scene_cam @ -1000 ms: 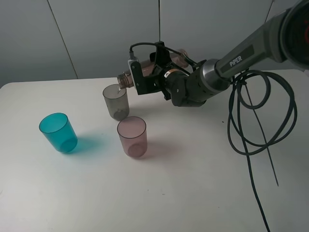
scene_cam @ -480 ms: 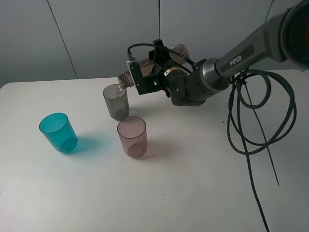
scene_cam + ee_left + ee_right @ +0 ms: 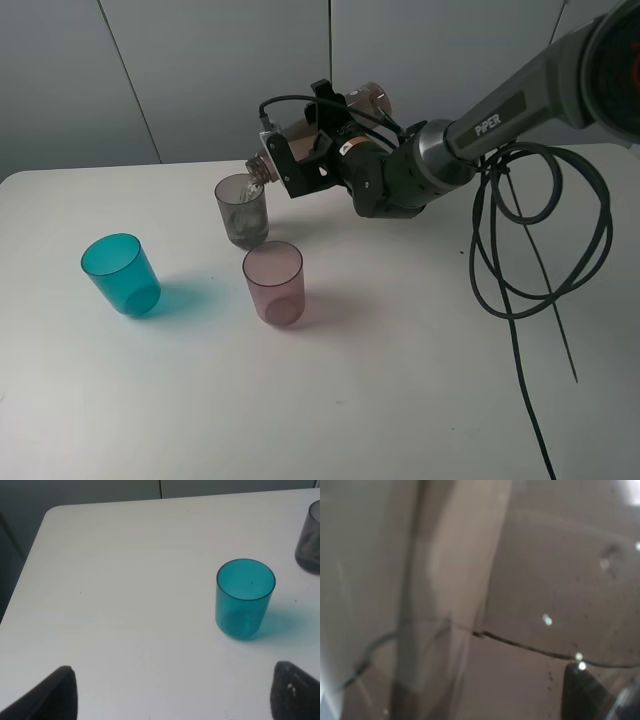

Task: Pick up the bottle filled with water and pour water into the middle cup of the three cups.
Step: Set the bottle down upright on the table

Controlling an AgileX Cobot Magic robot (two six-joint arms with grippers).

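My right gripper is shut on the smoky brown bottle, which it holds tilted well over, neck down to the left and base up at the back. The neck hangs just above the rim of the smoky grey middle cup, and water runs into it. The pink cup stands in front of the grey one, and the teal cup stands to the left. In the right wrist view the bottle fills the frame as a brown blur. The left gripper is open, over bare table short of the teal cup.
All three cups stand on a white table. Black cables loop over its right side below the right arm. The grey cup shows at the edge of the left wrist view. A grey wall closes the back.
The right gripper has tipped the bottle further, lowering the neck toward the grey cup's rim, and water now flows into it. The cups have not moved.
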